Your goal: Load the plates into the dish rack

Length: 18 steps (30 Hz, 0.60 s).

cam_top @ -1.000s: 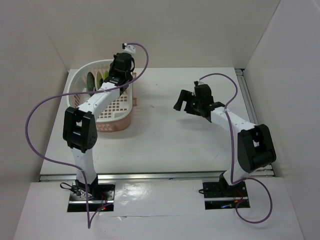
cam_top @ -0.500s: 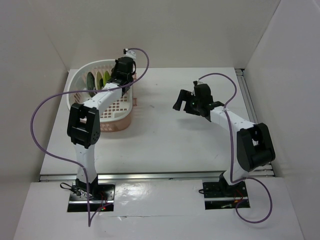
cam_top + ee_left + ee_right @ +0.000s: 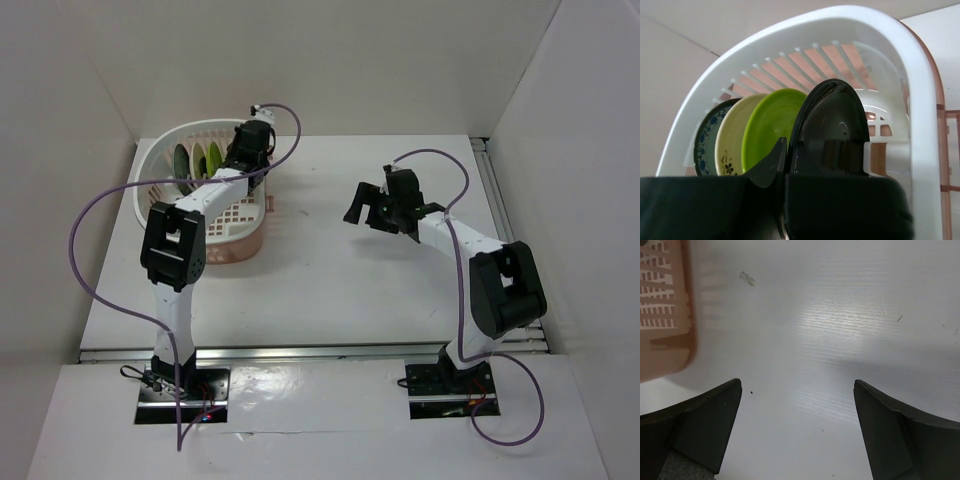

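Pushed deeper into the dish rack [image 3: 920, 100] since a second ago with the left tool [image 3: 784, 155], clamped together on the near rim of the black plate [image 3: 832, 130]. Stands upright inside the rack, just beside the lime green plate [image 3: 767, 125], then the cream plate [image 3: 729, 147] and blue-patterned plate [image 3: 704, 142], all on edge. Well right of the rack, over the worktop [image 3: 840, 315], hangs the right tool [image 3: 797, 425], fingers wide apart, gripping nothing.

A robotics lab test cell: a bare white desk [image 3: 330, 270] boxed in by plain white panels [image 3: 400, 60], left arm [image 3: 172, 260] and right arm [image 3: 505, 290] bolted at its near edge, purple cables [image 3: 70, 260] looping loose.
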Motion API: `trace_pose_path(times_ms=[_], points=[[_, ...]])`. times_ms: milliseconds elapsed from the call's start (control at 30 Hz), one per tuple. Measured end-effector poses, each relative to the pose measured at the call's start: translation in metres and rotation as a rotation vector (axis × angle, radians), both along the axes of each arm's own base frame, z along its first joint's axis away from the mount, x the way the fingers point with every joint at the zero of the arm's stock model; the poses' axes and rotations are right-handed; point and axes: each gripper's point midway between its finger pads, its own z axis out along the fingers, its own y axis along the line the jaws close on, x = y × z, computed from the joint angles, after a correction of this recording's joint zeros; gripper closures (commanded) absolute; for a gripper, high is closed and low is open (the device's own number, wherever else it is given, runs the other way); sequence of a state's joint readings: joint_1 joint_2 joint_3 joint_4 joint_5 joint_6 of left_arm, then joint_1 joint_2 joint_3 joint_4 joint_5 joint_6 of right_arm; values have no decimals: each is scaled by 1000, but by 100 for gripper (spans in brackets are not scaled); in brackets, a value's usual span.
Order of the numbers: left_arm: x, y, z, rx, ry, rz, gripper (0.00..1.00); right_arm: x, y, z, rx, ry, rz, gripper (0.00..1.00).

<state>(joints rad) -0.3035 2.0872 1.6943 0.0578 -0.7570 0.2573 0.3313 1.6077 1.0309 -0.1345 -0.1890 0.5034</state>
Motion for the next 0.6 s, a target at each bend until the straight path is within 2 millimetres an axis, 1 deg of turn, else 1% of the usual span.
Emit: trace_pose_path(times_ms=[100, 133, 167, 233, 267, 300, 333, 367, 400, 433, 467, 500, 533, 600], points=[[0, -1, -5, -4, 11, -3, 99, 0, 1, 0, 4, 1, 5, 0], [0, -1, -5, -7, 12, -3, 91, 0, 1, 0, 5, 1, 6, 0], [0, -1, -6, -12, 9, -1, 86, 0, 1, 1, 6, 0, 6, 0], [0, -2, -7, -22, 12, -1, 72, 0, 2, 1, 8, -1, 8, 0], [-1, -3, -9, -25, 16, -4, 61, 0, 2, 1, 8, -2, 8, 0], [-2, -2, -10, -26, 20, -2, 56, 0, 2, 1, 9, -3, 8, 0], [-1, -3, -10, -33, 19, -2, 44, 0, 2, 1, 10, -3, 10, 0], [-1, -4, -10, -37, 18, -4, 44, 0, 3, 1, 11, -3, 11, 0], [-1, -4, -11, -43, 17, -4, 31, 0, 3, 1, 12, -1, 13, 0], [-1, -4, -11, -44, 18, -4, 23, 0, 3, 2, 14, -2, 15, 0], [-2, -4, -12, -42, 22, -3, 19, 0, 4, 2, 16, -1, 17, 0], [-2, -3, -12, -39, 23, 0, 16, 0, 5, 2, 19, 0, 20, 0], [-2, -2, -10, -42, 20, 0, 9, -1, 5, 2, 21, 1, 23, 0], [-1, 1, -10, -46, 20, 5, 5, 0, 6, 2, 23, 1, 26, 0]])
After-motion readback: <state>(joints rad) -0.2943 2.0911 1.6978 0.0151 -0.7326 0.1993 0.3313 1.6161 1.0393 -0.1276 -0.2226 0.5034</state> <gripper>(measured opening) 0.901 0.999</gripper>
